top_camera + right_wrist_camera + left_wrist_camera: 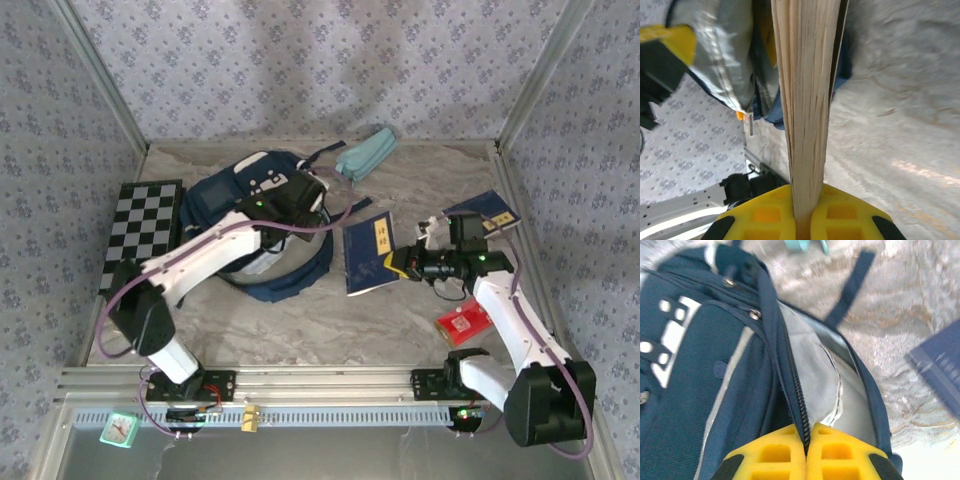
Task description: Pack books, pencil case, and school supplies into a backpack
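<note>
Pinching the backpack (715, 390) zipper edge tight in the left gripper (806, 452), propping the mouth open. Clamping a navy book (807, 100) in the right gripper (807, 220), just beside that opening. Might catch a corner on the rim and yank the fabric loose.

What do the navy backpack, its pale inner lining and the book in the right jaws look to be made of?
Navy blue backpack: woven synthetic cloth, matte; a fine weave grain shows, with a black coil zip. Pale grey lining: thin slick fabric, probably nylon, faintly shiny and creased. Thin navy book: paper; cream page edges show fanned, cover finish unclear.
</note>
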You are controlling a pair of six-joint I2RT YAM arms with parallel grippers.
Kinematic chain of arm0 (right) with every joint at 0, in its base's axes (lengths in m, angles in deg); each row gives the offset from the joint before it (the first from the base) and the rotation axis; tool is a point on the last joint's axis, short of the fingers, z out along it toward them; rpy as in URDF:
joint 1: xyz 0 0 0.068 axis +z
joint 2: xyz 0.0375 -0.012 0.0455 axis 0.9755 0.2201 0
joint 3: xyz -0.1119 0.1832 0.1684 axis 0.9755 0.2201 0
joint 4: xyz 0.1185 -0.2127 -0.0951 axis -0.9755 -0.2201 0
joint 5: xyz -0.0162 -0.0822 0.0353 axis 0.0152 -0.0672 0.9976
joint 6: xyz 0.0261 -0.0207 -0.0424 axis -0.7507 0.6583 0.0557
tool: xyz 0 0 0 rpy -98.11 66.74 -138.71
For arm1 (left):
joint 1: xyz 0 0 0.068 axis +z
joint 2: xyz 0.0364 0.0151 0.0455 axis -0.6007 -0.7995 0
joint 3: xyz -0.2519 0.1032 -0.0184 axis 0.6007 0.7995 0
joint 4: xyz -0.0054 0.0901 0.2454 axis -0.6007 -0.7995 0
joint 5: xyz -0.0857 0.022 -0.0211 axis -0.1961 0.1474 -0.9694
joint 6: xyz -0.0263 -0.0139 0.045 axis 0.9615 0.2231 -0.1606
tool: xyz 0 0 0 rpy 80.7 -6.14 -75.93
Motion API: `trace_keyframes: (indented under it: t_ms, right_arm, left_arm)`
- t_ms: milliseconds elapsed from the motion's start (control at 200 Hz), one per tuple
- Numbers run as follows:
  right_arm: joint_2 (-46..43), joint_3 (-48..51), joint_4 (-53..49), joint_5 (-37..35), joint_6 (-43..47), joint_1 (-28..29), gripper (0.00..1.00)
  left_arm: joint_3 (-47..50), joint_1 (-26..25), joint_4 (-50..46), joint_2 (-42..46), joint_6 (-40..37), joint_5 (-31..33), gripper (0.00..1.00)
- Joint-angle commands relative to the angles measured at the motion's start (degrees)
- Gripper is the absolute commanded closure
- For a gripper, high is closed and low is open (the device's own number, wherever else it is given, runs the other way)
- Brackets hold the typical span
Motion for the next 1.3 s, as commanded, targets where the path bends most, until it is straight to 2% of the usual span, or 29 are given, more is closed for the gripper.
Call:
trace_keyframes:
  t_ms: [0,130,290,455,590,685,765,855,910,964,1074,1199,1294]
  right_arm:
    - [-0.3,-3.4,7.5,0.2,-8.3,7.0,1.00]
    - [5.7,-4.2,18.1,-5.6,-15.6,16.9,1.00]
    - [15.9,-8.4,27.4,-14.0,-18.4,24.6,1.00]
    - [27.7,-16.0,31.6,-19.6,-19.0,28.9,1.00]
    - [38.8,-21.7,35.8,-22.9,-19.5,29.9,1.00]
    - [44.4,-24.9,37.2,-24.3,-18.0,30.4,0.94]
    - [46.0,-24.9,38.6,-27.2,-17.0,30.3,0.77]
    - [45.3,-25.1,35.5,-29.7,-14.1,30.6,0.60]
    - [43.5,-25.2,30.0,-32.6,-10.9,31.5,0.51]
    - [41.4,-25.2,25.6,-35.6,-7.6,32.6,0.47]
    - [38.0,-23.5,19.5,-39.1,-4.1,35.3,0.45]
    - [38.0,-24.6,11.5,-42.0,-1.3,38.1,0.45]
    - [38.2,-23.6,11.0,-44.1,-1.3,39.9,0.46]
  left_arm:
    - [-4.2,0.0,0.1,5.0,-4.4,2.8,1.00]
    - [-7.8,0.4,-1.5,5.4,-6.7,3.7,1.00]
    - [-9.1,0.4,-1.5,6.4,-6.9,3.3,1.00]
    - [-10.3,0.4,-1.5,6.9,-6.0,3.8,1.00]
    - [-9.7,0.4,-1.0,7.6,-6.0,3.7,1.00]
    - [-9.6,0.5,-0.7,7.7,-6.0,5.2,1.00]
    - [-9.2,0.7,-0.8,7.7,-5.8,6.1,1.00]
    - [-8.3,0.8,-0.7,8.1,-5.9,5.8,1.00]
    - [-7.7,1.0,-0.4,8.5,-6.1,5.4,1.00]
    - [-7.4,1.2,-0.3,8.7,-6.0,5.0,1.00]
    - [-6.5,1.2,-0.1,9.3,-5.5,4.1,1.00]
    - [-5.4,1.3,0.4,9.7,-4.6,4.3,1.00]
    - [-4.7,1.3,0.7,9.7,-4.4,3.4,1.00]
